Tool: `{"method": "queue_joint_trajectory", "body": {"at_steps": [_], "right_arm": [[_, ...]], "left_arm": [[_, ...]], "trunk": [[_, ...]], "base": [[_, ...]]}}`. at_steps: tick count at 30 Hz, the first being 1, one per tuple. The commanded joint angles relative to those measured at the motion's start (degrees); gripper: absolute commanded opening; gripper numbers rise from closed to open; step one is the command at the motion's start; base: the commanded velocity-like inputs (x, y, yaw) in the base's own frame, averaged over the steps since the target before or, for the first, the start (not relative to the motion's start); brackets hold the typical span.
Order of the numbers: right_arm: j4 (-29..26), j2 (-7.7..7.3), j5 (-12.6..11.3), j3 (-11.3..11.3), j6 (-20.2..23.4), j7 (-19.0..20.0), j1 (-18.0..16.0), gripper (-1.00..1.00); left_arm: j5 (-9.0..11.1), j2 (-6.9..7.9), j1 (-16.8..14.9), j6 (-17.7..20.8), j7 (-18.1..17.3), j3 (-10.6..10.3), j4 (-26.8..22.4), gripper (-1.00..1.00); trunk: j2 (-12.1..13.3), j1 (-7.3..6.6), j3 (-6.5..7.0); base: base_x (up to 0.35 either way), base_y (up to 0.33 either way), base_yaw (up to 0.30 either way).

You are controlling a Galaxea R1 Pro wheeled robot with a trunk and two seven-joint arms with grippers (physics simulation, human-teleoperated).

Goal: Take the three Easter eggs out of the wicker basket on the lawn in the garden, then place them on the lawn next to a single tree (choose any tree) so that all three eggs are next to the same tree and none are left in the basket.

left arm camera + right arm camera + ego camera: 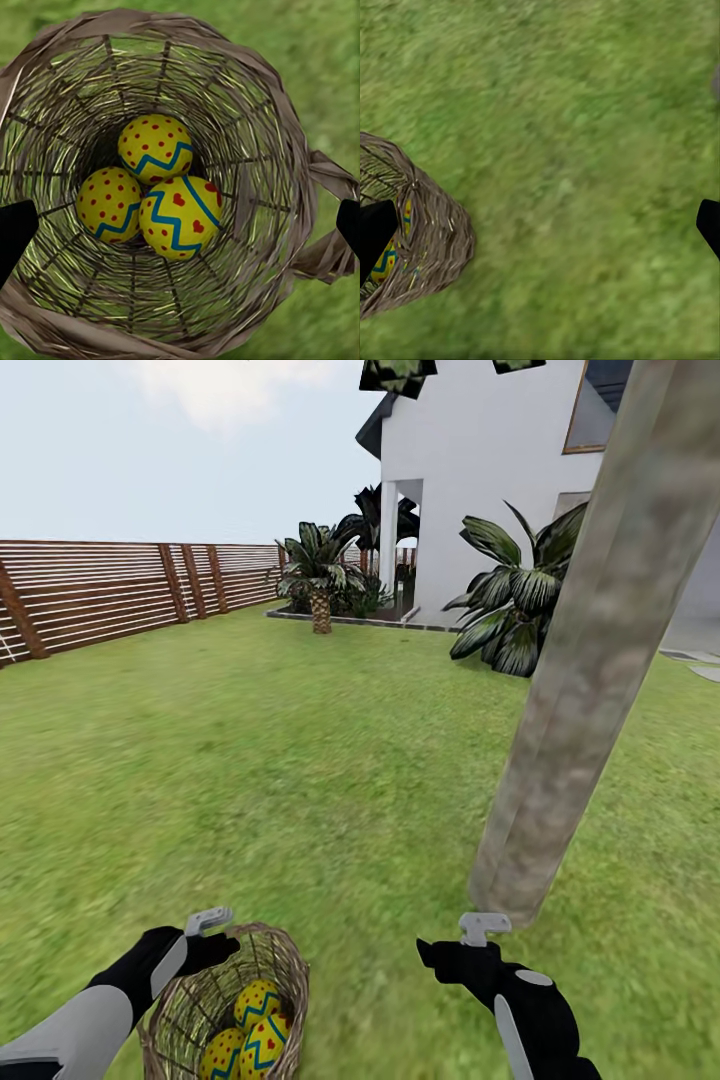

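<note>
Your three Easter eggs lie bunched together, touching one another, at the bottom of the wicker basket, directly below your left hand. That hand hangs over the basket's mouth with its two black fingertips spread wide, one toward each side of the rim, holding nothing. In the head view the basket stands on the lawn just beside and under the left hand, with the eggs showing yellow through the weave. Your right hand hovers over bare grass off to the basket's right, its fingertips also far apart and empty; from its wrist camera the basket's wall sits near one fingertip. Just ahead of the right hand the thick grey-brown trunk of the tree meets the grass, near that hand and well apart from the basket. Farther off stand a slatted wooden fence, a short palm, a broad-leaved shrub and the white house.
</note>
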Motion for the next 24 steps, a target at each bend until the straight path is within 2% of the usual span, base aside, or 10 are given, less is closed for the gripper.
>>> {"method": "queue_joint_trajectory", "body": {"at_steps": [1,9,24], "right_arm": [[-0.06,0.02,-0.01,-0.06,0.28,0.17,-0.03,1.0],[-0.06,-0.01,0.01,-0.08,0.25,0.17,-0.02,1.0],[-0.06,-0.07,0.02,-0.16,0.05,0.24,-0.03,1.0]], "left_arm": [[0.2,0.0,-0.02,0.34,-0.1,0.06,0.35,1.0],[0.33,-0.03,-0.02,0.42,-0.05,0.08,2.25,1.0],[0.42,-0.01,-0.02,0.52,-0.1,0.08,2.44,1.0]], "trunk": [[-0.45,0.22,-0.24],[-3.66,1.98,-1.68],[-9.67,5.28,-4.37]], "base": [[0.0,0.0,0.0],[0.0,0.0,0.0],[0.0,0.0,0.0]]}}
